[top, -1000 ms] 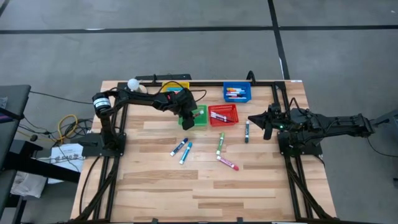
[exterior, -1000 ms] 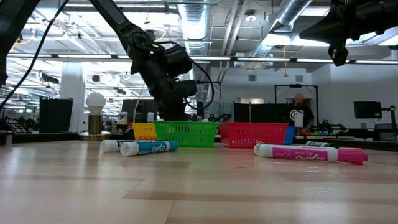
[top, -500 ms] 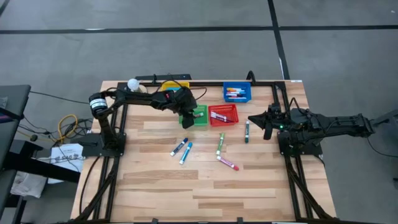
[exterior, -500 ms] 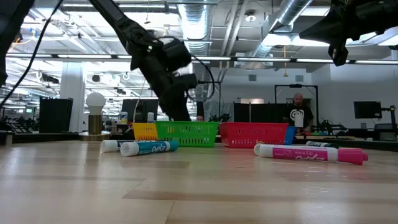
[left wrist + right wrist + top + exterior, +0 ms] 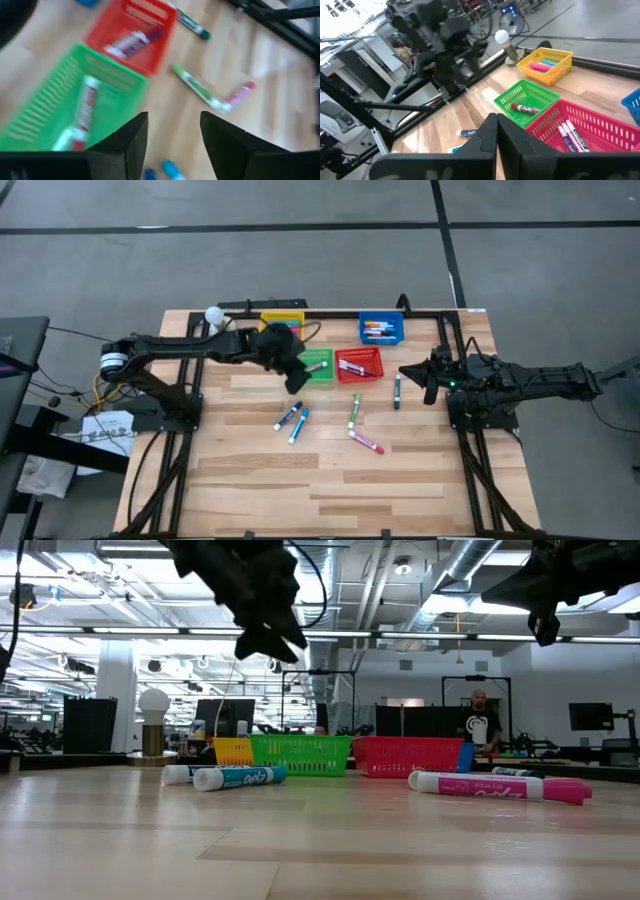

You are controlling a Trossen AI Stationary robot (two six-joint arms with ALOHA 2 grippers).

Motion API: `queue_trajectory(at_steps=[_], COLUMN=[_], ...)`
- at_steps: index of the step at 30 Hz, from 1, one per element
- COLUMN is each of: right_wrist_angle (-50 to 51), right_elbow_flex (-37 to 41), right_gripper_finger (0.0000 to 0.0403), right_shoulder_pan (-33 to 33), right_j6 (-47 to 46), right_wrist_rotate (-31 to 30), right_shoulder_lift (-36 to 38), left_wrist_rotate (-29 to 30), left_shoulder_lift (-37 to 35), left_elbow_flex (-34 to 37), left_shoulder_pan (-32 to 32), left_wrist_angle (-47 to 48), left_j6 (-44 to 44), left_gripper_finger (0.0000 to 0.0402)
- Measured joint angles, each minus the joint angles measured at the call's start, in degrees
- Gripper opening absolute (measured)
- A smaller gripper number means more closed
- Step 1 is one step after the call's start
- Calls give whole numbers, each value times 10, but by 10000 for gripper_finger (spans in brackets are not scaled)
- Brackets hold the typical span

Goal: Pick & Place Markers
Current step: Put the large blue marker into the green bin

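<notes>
Five markers lie loose on the table: two blue (image 5: 293, 421), a green one (image 5: 354, 411), a pink one (image 5: 366, 443) and a dark green one (image 5: 397, 390). Another marker (image 5: 85, 112) lies flat in the green basket (image 5: 316, 365). More markers lie in the red basket (image 5: 359, 364), the blue basket (image 5: 382, 329) and the yellow basket (image 5: 283, 320). My left gripper (image 5: 294, 383) hangs open and empty, high above the green basket's near left corner. My right gripper (image 5: 405, 371) hovers shut and empty at the right, beside the dark green marker.
A white bulb-shaped lamp (image 5: 213, 315) stands at the far left corner. A black frame rail (image 5: 330, 312) runs along the far edge behind the baskets. A person (image 5: 482, 725) stands in the room beyond the table. Bare wood lies on the near half of the table.
My left gripper has risen from down at the green basket to well above it, drifting slightly toward the near left. A marker now shows lying in the green basket, where the gripper covered it before. My right arm has kept still.
</notes>
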State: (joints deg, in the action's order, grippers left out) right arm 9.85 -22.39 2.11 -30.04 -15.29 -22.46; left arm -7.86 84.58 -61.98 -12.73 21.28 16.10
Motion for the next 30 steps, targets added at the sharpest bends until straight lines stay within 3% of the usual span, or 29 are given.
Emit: queue_trajectory(at_steps=[7, 11, 30], right_wrist_angle=[1, 1, 5], right_elbow_flex=[0, 0, 0], right_gripper_finger=[0, 0, 0], right_shoulder_pan=[0, 0, 0], right_j6=[0, 0, 0], right_wrist_rotate=[0, 0, 2], right_shoulder_lift=[0, 0, 0], left_wrist_rotate=[9, 10, 11], left_shoulder_lift=[3, 21, 154], left_elbow_flex=[0, 0, 1], left_shoulder_pan=[75, 101, 137], left_wrist_angle=[58, 82, 138], left_j6=[108, 127, 218], left_gripper_finger=[181, 182, 182])
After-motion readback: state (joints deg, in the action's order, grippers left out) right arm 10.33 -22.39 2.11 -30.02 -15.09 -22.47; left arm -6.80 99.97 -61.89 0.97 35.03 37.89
